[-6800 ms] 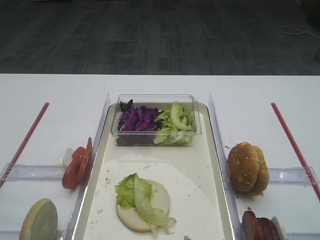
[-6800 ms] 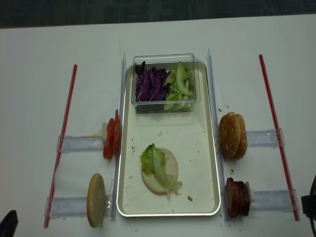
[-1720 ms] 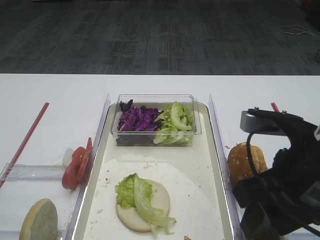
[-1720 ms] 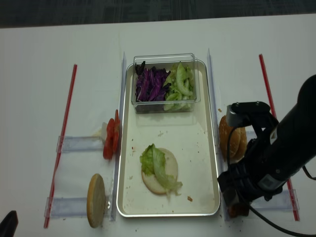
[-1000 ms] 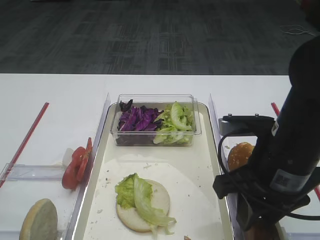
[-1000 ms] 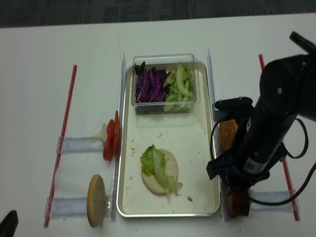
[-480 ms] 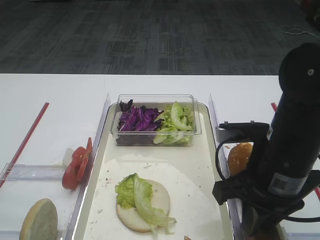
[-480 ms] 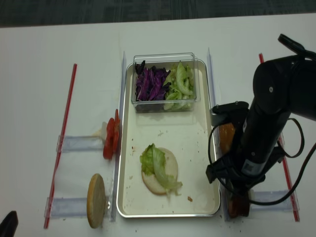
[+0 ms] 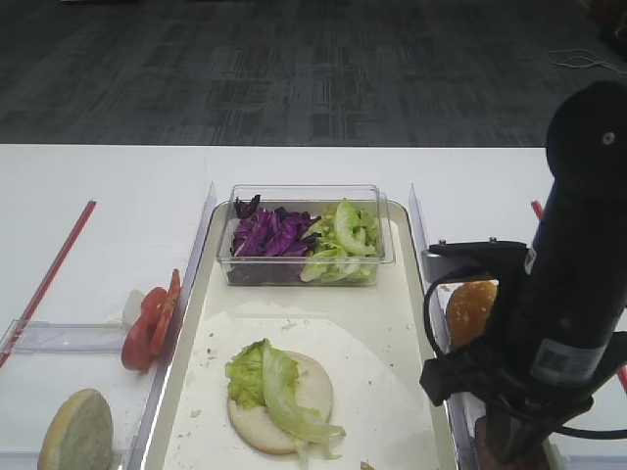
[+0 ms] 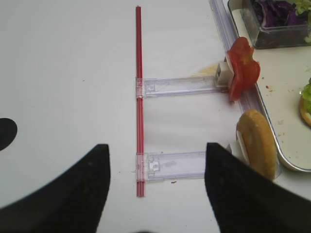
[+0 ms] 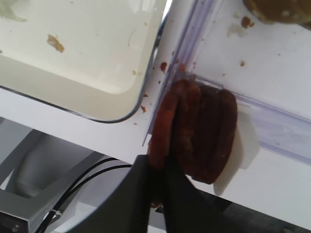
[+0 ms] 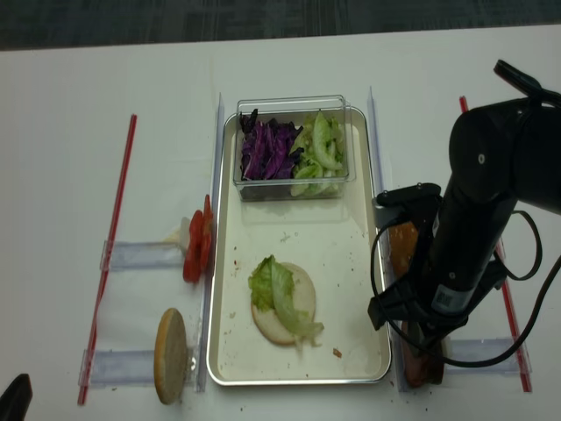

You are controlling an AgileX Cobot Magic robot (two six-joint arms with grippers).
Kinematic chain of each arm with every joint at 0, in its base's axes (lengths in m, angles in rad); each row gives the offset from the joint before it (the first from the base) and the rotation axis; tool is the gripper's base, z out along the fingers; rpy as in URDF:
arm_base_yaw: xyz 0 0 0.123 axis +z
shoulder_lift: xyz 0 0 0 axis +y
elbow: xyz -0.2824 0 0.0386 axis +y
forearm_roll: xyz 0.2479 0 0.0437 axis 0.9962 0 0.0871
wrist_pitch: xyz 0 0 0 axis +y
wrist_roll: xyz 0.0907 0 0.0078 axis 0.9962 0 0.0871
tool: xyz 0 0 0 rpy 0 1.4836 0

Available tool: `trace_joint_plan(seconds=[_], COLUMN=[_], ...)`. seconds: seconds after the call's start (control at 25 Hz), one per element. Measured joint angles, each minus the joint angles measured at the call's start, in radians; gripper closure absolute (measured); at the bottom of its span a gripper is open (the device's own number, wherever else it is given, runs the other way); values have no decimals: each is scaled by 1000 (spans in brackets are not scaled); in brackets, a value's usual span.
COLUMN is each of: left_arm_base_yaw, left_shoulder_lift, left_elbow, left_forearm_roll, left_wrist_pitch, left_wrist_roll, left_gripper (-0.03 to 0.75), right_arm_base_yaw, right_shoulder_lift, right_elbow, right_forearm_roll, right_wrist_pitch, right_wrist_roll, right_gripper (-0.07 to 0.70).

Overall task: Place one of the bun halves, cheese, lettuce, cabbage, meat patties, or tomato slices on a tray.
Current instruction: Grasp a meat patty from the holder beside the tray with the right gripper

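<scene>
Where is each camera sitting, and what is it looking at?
Exterior high: high at the table's front, facing the tray and floor beyond; right arm shows.
Realsense: overhead, looking straight down; right arm shows.
Right wrist: looks down past the right gripper, shut on a meat patty.
Left wrist: looks over tomato slices; left gripper open.
Both wrist views share the tray's rim.

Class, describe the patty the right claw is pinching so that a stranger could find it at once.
Start at the long cream tray and go just past its near right corner. Reddish-brown meat patties stand on edge there in a clear holder. The right claw is shut on the leftmost patty, the one nearest the tray.
</scene>
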Motion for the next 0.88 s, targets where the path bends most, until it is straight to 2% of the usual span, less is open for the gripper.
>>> trace_joint_plan(seconds=[0.2,0.56,0.88], left_arm_base_yaw=[0,0,0], left_shoulder_lift=[0,0,0], left_elbow=[0,0,0], left_forearm_roll=[0,0,0], left_wrist_pitch=[0,0,0], left_wrist_roll=[0,0,0], left_gripper=[285,285,285], right_arm_base_yaw=[0,0,1], right_shoulder_lift=[0,0,-57], right_elbow=[-22,-52,-52], right_forearm_roll=[-1,4,11], right_wrist_pitch=[17,93,101], right_wrist_roll=[6,6,6], right_gripper=[560,560,560])
